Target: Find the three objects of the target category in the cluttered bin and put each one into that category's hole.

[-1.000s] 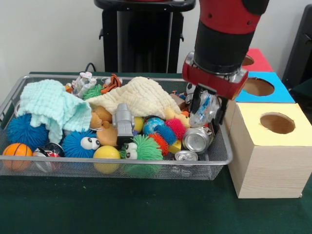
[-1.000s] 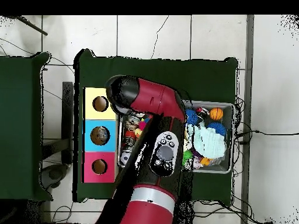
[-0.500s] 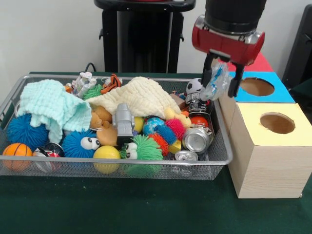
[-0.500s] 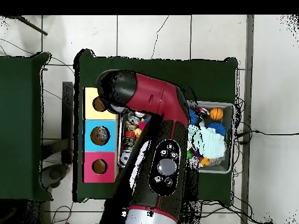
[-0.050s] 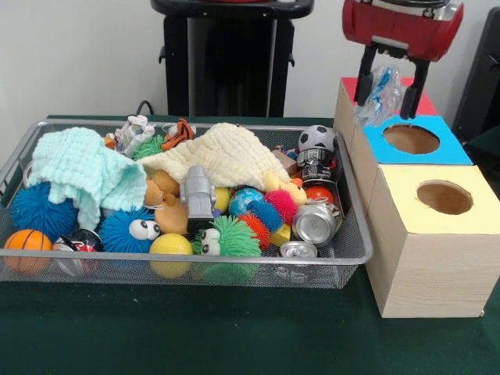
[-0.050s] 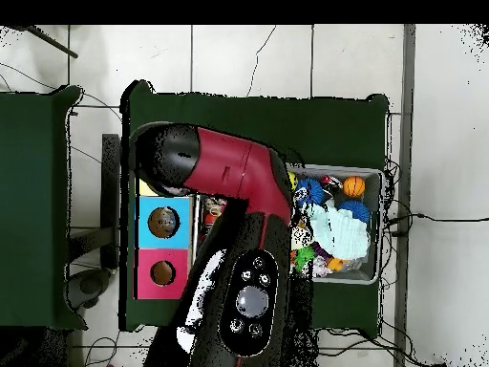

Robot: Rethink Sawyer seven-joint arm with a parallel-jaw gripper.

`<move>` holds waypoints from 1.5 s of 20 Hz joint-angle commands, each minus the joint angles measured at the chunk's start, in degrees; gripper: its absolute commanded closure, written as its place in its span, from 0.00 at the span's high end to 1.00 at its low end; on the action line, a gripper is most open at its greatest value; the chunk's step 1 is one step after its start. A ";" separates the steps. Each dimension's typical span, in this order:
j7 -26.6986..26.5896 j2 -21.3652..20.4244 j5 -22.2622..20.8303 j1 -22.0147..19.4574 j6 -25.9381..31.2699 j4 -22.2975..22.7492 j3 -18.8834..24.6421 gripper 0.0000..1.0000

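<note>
While the gripper (image 5: 391, 82) hangs above the row of boxes, we see its two dark fingers (image 5: 365, 76) mostly open around a crumpled clear plastic wrapper (image 5: 376, 92) with blue print. The wrapper is clear of the bin and sits over the left edge of the blue box (image 5: 412, 141), just in front of the red box (image 5: 406, 92). We cannot tell from the front view which hole it lines up with; in the overhead view the arm (image 6: 224, 172) covers the yellow box (image 5: 433, 234) and hides the wrapper.

We judge the task to be partly advanced: one item is lifted out and carried toward the boxes, but not released. The blue hole (image 5: 411, 138) and the yellow hole (image 5: 444, 197) show only wooden interiors from the front, so we cannot confirm any earlier deposit.

The wire bin (image 5: 355, 250) holds much clutter: two dented drink cans (image 5: 315, 223) at its right end, a small soccer ball (image 5: 316, 138), spiky balls, a pale yellow cloth (image 5: 223, 156) and a mint cloth (image 5: 74, 168). Both cloths cover other items, so further searching under them is probably needed. The remaining work, as we read it, is the drop of the wrapper and the retrieval of any further matching items.
</note>
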 commanded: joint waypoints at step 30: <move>8.13 0.01 -0.29 4.23 -14.92 20.21 6.42 0.00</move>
